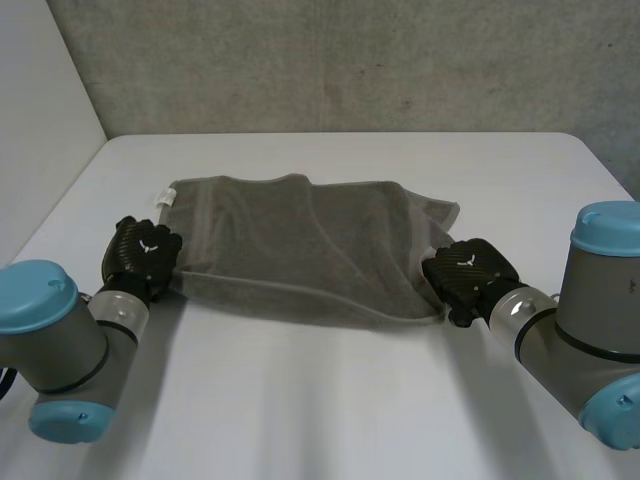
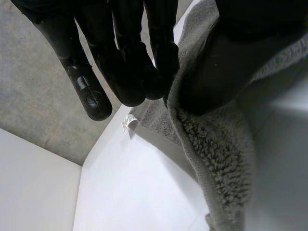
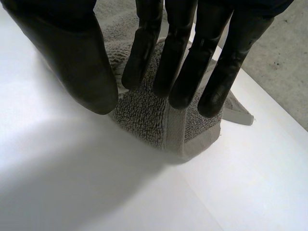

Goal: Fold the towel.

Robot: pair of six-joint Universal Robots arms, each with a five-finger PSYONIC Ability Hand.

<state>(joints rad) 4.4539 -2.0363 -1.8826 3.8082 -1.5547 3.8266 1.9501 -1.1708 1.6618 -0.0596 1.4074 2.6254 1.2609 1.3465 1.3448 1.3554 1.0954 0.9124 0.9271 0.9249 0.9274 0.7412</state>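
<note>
Grey towel (image 1: 300, 250) spread across the middle of the white table (image 1: 330, 400), long side running left to right, not quite square to the table edge. Far edge steps partway along, and from that step a crease slants toward the near right corner; the cloth to the right of the crease reads darker. Hemmed border visible along the near edge. Small white tag (image 1: 163, 197) sticks out at the far left corner. Left hand (image 1: 145, 255) sits at the near left corner, right hand (image 1: 470, 278) at the near right corner, both arms reaching in from the near side. Left wrist view: left hand (image 2: 120, 57) has the towel (image 2: 216, 159) clamped between thumb and fingers, one finger standing off clear of the cloth; the edge hangs down from the grip, looped terry pile showing coarse along the hem, the tag (image 2: 129, 124) further off on the table (image 2: 144, 192). Right wrist view: right hand (image 3: 72, 57) is set on a raised hump at the corner of the towel (image 3: 144, 115), fingertips on top and thumb against its side, nipping the cloth between them; a flat woven band crosses the pile just under the fingertips, and the corner's hem lies down on the table (image 3: 72, 183). Grey concrete wall (image 1: 350, 60) behind.
</note>
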